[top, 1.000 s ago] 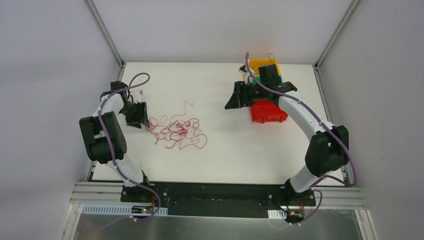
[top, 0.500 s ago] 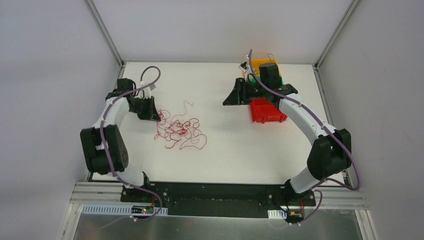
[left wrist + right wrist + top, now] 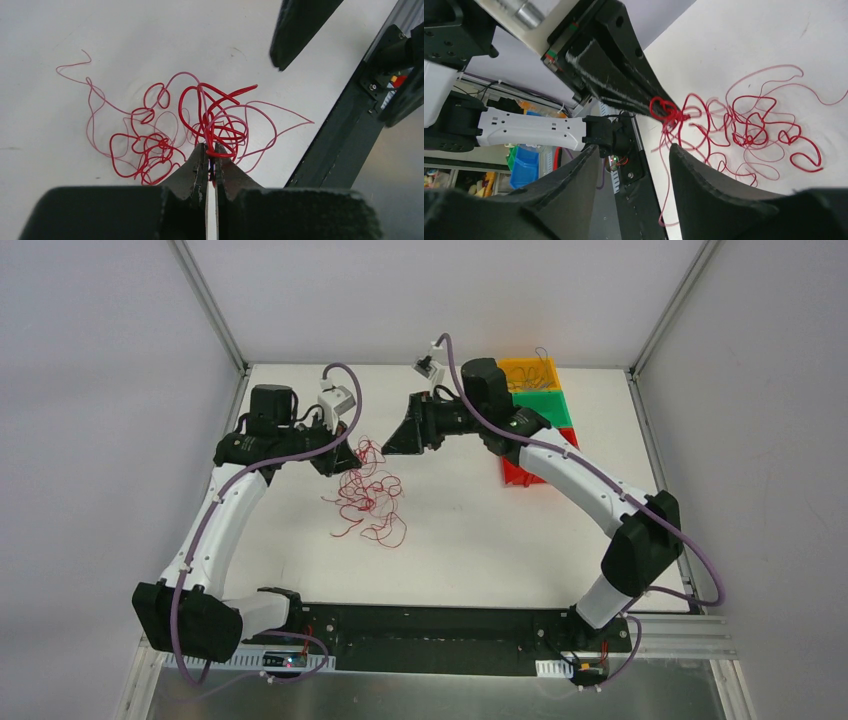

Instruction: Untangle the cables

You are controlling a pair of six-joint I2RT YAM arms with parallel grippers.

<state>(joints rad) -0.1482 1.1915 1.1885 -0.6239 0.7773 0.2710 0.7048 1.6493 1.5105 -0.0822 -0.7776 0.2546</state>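
Note:
The cables are a tangle of thin red and paler pink wires on the white table. My left gripper is shut on a bunch of red strands at the tangle's back edge and holds them lifted. In the left wrist view the jaws pinch the strands, and the tangle spreads out below. My right gripper is open and empty, just right of the left gripper and above the tangle. In the right wrist view the left gripper's fingers hold a red knot. No light blue wire shows.
Yellow, green and red bins stand in a row at the back right, partly under the right arm. The table's near edge and black base rail lie below the tangle.
My left gripper moved right and toward the back, lifting strands. My right gripper swung left from beside the bins to just beside the left gripper.

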